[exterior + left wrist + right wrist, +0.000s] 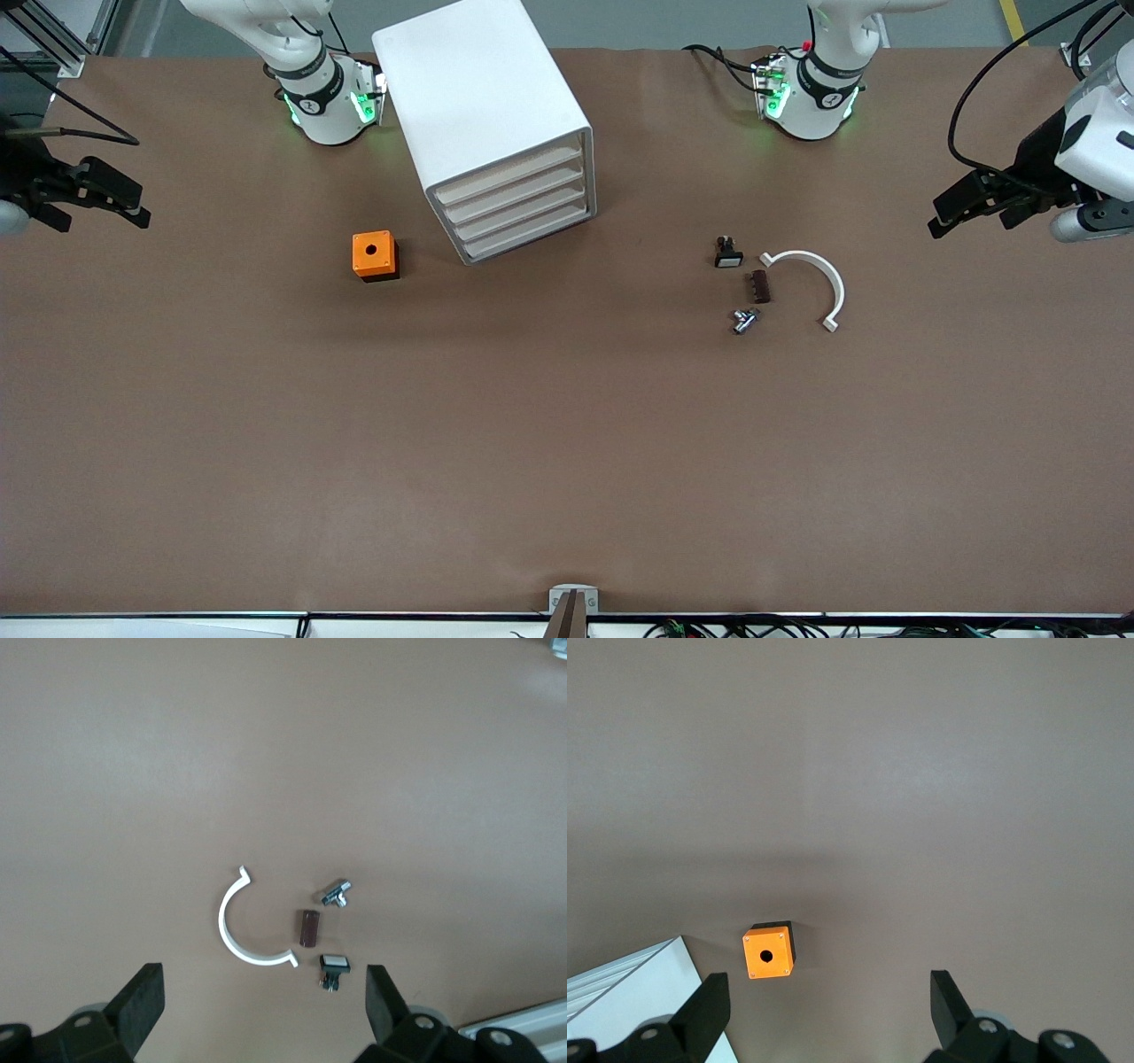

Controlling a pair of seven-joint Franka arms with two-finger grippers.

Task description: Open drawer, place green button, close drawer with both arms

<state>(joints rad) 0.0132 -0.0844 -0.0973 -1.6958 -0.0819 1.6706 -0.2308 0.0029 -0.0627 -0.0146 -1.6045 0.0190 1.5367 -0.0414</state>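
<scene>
Left fingers (142, 997): spread wide, nothing between them, hanging high over the left arm's end of the table (567, 461). Right fingers (707, 1003): equally wide, empty, high over the right arm's end. Left arm moving, right arm waiting, no contact anywhere.

Drawer cabinet (483, 97): white, on the table between the two arm bases, turned at an angle. Four drawers, all shut flush. No handles made out.

Green-capped button: not found in any view. Loose parts near the left arm's end: black button with a white face (728, 252), small brown block (759, 286) just beside it, small metal fitting (744, 319) nearer the front camera, white half-ring (813, 276) curving around the block. Orange box with a hole (375, 255) beside the cabinet, toward the right arm's end.

Risks, as judged from here:
- Wrong part picked: white-faced button the only button-like thing showing, and not the one wanted.
- Parts close together: wide fingers likely to nudge or trap a neighbour.
- Flush drawer fronts: poor purchase, likely slip.
- Cabinet probably light: may slide or twist on a one-armed pull unless braced.
- Angled cabinet: a straight pull could jam the drawer.
</scene>
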